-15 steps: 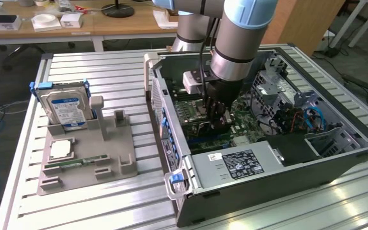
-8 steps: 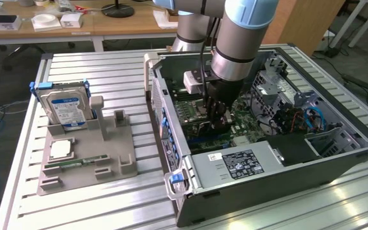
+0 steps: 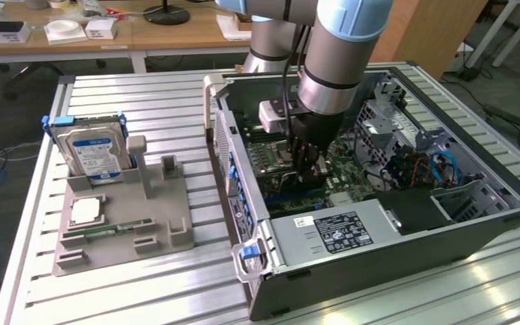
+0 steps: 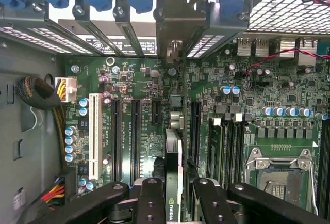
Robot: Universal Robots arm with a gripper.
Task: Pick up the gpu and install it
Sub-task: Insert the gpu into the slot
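The installing step is in hand: the gripper (image 4: 172, 195), jaws partly closed on the gpu (image 4: 172, 157), holds the card edge-on just above the motherboard (image 4: 129, 79). Seating it likely calls for exact alignment with a slot.

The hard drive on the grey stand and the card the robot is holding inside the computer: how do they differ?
The hard drive is boxy with a blue-and-white label; the gpu is a thin dark card seen edge-on.

The hard drive stands upright in the grey holder, outside the computer case; the gpu hangs inside the case, just above the motherboard slots.

Nothing touches the hard drive; the gripper has its fingers around the gpu.

Both stand on edge.
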